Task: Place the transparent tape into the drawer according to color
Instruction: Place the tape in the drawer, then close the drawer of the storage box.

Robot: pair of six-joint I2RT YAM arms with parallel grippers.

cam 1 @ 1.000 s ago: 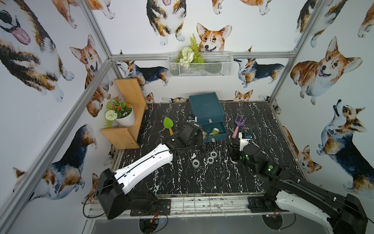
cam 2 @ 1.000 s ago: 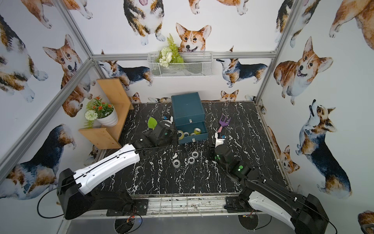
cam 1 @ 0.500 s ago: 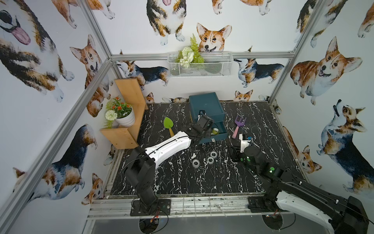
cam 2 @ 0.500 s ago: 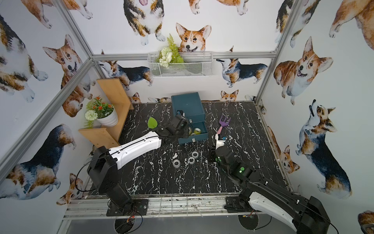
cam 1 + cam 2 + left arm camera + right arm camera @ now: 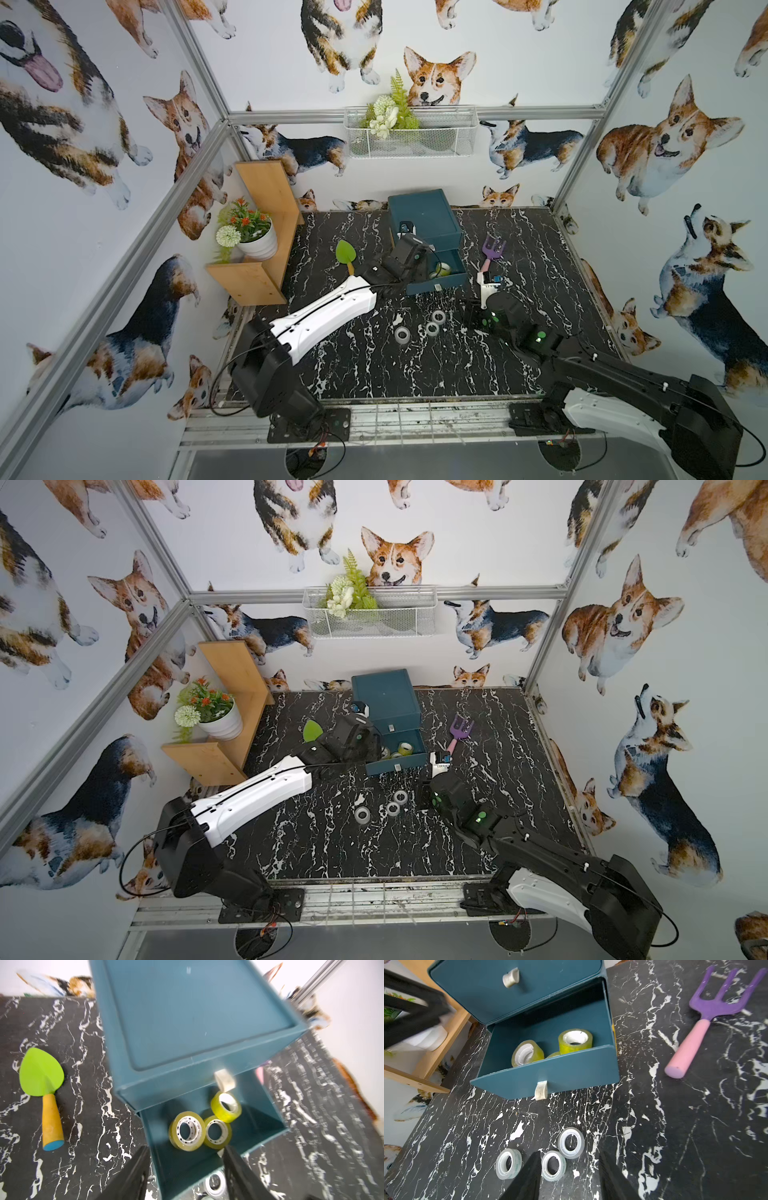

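Three yellow-green tape rolls (image 5: 187,1130) sit in your open teal drawer (image 5: 550,1076), three clear rolls (image 5: 553,1165) outside; left gripper (image 5: 186,1150) and right gripper (image 5: 571,1153) spread.

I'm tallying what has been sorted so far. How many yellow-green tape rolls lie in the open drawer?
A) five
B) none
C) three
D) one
C: the left wrist view looks straight down on three yellow-green rolls lying inside the open drawer.
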